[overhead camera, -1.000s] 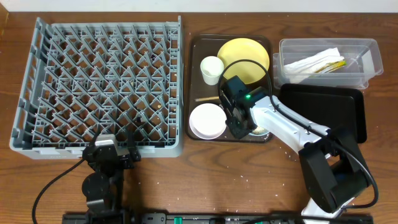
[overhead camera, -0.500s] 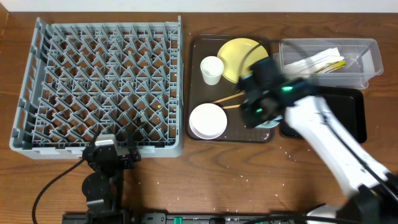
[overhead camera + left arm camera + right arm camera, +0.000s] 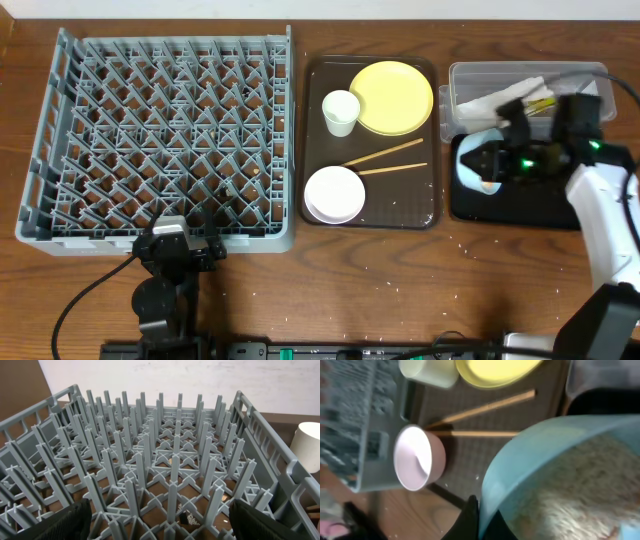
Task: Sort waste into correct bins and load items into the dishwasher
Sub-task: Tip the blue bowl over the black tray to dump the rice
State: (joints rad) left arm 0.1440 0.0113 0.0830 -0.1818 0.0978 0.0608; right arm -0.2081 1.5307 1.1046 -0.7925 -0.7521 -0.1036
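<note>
My right gripper (image 3: 498,160) is shut on the rim of the light blue bowl (image 3: 468,166), which hangs tilted over the left end of the shallow black tray (image 3: 560,205). Beige rice-like crumbs (image 3: 570,490) lie inside the bowl (image 3: 540,450), and my right gripper (image 3: 481,519) pinches its edge. The yellow plate (image 3: 390,96), white cup (image 3: 340,111), chopsticks (image 3: 385,160) and white bowl (image 3: 334,194) rest on the brown serving tray (image 3: 420,205). White napkins and wrappers (image 3: 510,98) fill the clear tub (image 3: 598,95). My left gripper (image 3: 180,248) stands open at the front edge of the grey dish rack (image 3: 160,140), with nothing between its fingers (image 3: 65,522).
The wooden table in front of the trays is bare. The brown tray sits directly right of the rack, and the tub and black tray stand right of that. The white cup (image 3: 307,445) shows beyond the rack wall in the left wrist view.
My right arm has carried the light blue bowl from the brown tray's front right corner over to the black tray. The chopsticks now lie uncovered. The left arm has not moved.
</note>
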